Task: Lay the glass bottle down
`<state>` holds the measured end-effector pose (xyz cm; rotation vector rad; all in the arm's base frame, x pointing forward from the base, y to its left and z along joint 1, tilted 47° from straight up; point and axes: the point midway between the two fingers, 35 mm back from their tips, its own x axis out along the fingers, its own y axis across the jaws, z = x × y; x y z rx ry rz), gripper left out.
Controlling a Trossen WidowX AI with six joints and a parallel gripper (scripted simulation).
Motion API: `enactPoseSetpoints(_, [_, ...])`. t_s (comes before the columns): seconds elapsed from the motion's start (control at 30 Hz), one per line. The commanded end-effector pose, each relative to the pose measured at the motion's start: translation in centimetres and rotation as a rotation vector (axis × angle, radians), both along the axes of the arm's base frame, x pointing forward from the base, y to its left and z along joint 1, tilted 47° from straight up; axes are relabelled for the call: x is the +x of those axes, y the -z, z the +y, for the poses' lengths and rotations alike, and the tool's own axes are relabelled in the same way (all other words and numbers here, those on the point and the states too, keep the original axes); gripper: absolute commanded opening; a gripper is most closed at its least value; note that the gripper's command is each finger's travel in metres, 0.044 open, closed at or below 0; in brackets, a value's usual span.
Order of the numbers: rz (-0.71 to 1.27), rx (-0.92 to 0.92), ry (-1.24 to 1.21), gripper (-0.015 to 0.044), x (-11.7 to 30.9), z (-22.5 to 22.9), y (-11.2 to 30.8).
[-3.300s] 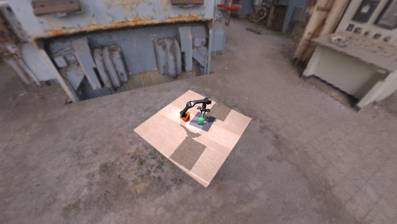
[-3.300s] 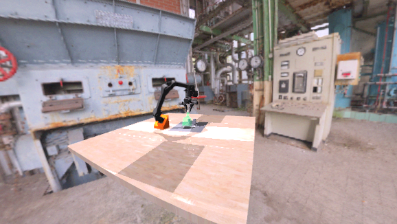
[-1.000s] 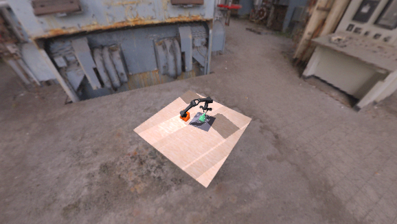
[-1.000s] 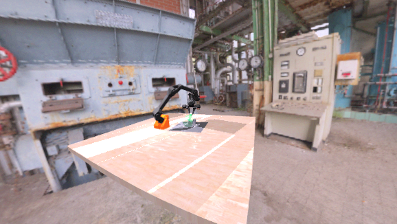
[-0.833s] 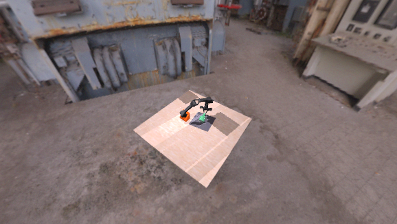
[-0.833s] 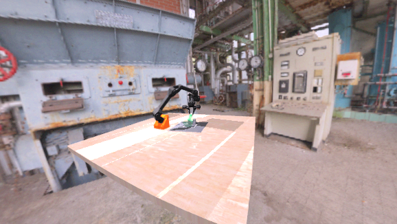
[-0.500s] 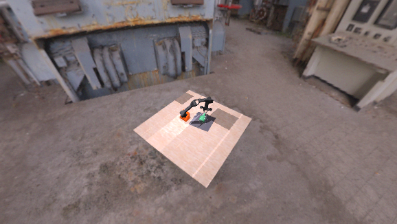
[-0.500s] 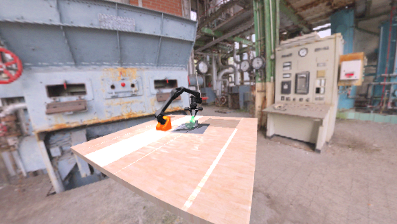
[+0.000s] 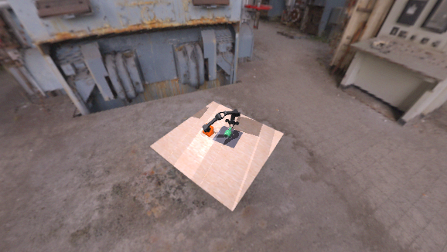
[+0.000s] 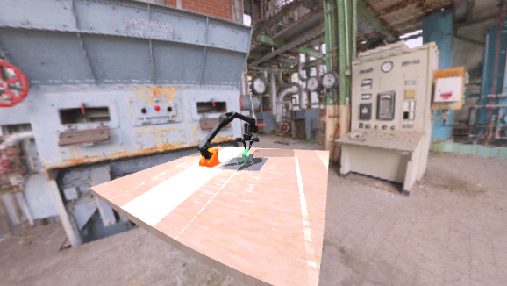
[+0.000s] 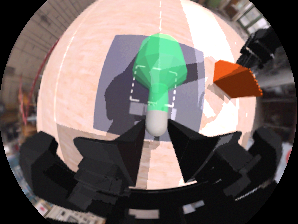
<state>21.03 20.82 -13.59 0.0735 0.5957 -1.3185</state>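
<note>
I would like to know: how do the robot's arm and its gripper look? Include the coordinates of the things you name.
The arm (image 9: 220, 117) (image 10: 218, 128) is black, with slim angular links, on an orange base (image 9: 209, 133) (image 10: 212, 160) (image 11: 235, 80). The gripper (image 9: 231, 126) (image 10: 247, 147) (image 11: 156, 121) is black too, with two fingers that taper. Cables or markings: I cannot tell.

We count one arm (image 9: 220, 115) (image 10: 217, 127) (image 11: 261, 49) on one orange base (image 9: 208, 131) (image 10: 210, 158) (image 11: 236, 81), and one gripper (image 9: 231, 127) (image 10: 246, 150) (image 11: 156, 121) with two fingers. We see one bottle (image 9: 228, 133) (image 10: 246, 155) (image 11: 160, 62), one grey rest (image 11: 136, 109), one dashed outline (image 11: 132, 91), one dark mat (image 9: 234, 145) (image 10: 259, 166) (image 11: 192, 111) and one table (image 9: 216, 166) (image 10: 250, 210) (image 11: 65, 95). Behind them, we make out one pale control cabinet (image 10: 373, 76) with one round dial (image 10: 387, 67), and three larger round gauges (image 10: 259, 85) between it and the blue-grey machine (image 10: 132, 59), plus one big red handwheel (image 10: 24, 85).
</note>
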Motion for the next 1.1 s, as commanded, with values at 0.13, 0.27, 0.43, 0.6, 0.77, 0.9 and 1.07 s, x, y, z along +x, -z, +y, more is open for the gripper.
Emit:
enactPoseSetpoints(0.13, [-0.001, 0.001, 0.000, 0.0121, 0.3, -0.1, 0.6])
enactPoseSetpoints(0.27, [0.000, -0.001, 0.000, 0.0121, 0.2, -0.2, 0.9])
enactPoseSetpoints(0.43, [0.002, -0.004, 0.000, 0.0121, 0.2, -0.3, 1.2])
enactPoseSetpoints(0.6, [0.003, -0.006, 0.001, 0.0121, 0.2, -0.3, 1.5])
enactPoseSetpoints(0.77, [0.005, -0.009, 0.002, 0.0121, 0.2, -0.4, 1.8])
enactPoseSetpoints(0.9, [0.006, -0.011, 0.002, 0.0121, 0.2, -0.5, 2.1])
enactPoseSetpoints(1.07, [0.008, -0.013, 0.003, 0.0121, 0.2, -0.6, 2.4])
